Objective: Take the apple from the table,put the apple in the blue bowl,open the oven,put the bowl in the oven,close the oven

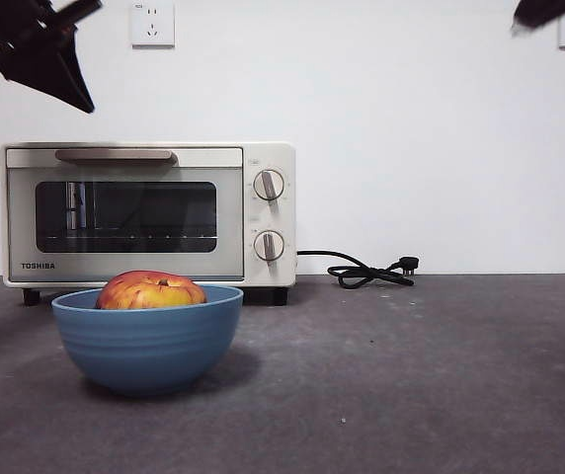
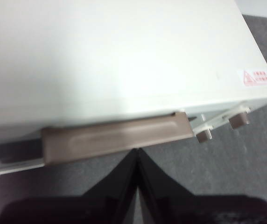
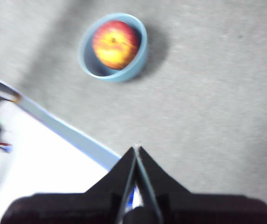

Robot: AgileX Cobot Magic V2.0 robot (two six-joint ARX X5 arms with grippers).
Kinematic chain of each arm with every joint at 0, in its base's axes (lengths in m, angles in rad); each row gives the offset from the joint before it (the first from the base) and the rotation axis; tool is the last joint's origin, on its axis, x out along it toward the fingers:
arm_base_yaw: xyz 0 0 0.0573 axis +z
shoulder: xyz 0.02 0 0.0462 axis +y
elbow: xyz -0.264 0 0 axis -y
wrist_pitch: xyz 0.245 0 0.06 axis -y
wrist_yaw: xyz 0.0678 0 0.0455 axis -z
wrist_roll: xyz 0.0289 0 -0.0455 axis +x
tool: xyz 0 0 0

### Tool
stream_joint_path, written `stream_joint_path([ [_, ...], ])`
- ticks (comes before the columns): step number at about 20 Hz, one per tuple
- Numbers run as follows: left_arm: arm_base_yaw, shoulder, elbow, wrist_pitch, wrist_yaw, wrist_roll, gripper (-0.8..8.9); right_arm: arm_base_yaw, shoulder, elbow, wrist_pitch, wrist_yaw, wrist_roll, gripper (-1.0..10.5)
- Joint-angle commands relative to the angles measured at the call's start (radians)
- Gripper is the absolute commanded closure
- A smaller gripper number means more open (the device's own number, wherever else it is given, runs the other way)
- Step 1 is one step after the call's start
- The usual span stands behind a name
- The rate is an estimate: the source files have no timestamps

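Note:
The red-yellow apple (image 1: 150, 290) lies inside the blue bowl (image 1: 147, 341), which stands on the table (image 1: 411, 375) in front of the oven (image 1: 149, 212). The oven door is closed, its beige handle (image 1: 115, 155) along the top. My left gripper (image 2: 137, 151) hovers shut above the oven, just in front of the handle (image 2: 117, 136); in the front view it is the dark shape at the upper left (image 1: 40, 49). My right gripper (image 3: 137, 149) is shut and empty, high above the table, looking down on the bowl (image 3: 113, 46) and apple (image 3: 115, 43).
The oven's black cord and plug (image 1: 366, 270) lie on the table to its right, by the white wall. Two knobs (image 1: 269, 185) sit on the oven's right side. A table edge with a pale floor (image 3: 45, 158) shows in the right wrist view.

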Motion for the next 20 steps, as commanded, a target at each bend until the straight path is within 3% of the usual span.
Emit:
stream_joint_path([
  [1,-0.012,0.043,0.014,0.013,0.0,-0.026,8.19,0.002,-0.019,-0.012,-0.002,-0.002,0.035,9.6],
  [11,-0.068,0.109,0.015,0.098,-0.105,-0.037,8.19,0.002,-0.025,-0.012,-0.031,0.025,0.06,9.6],
  [15,-0.082,0.131,0.015,0.03,-0.154,0.038,8.19,0.002,-0.025,-0.012,-0.029,0.032,0.06,9.6],
  [20,-0.082,0.161,0.015,-0.076,-0.154,0.043,8.19,0.001,-0.024,-0.012,-0.026,0.05,0.06,9.6],
])
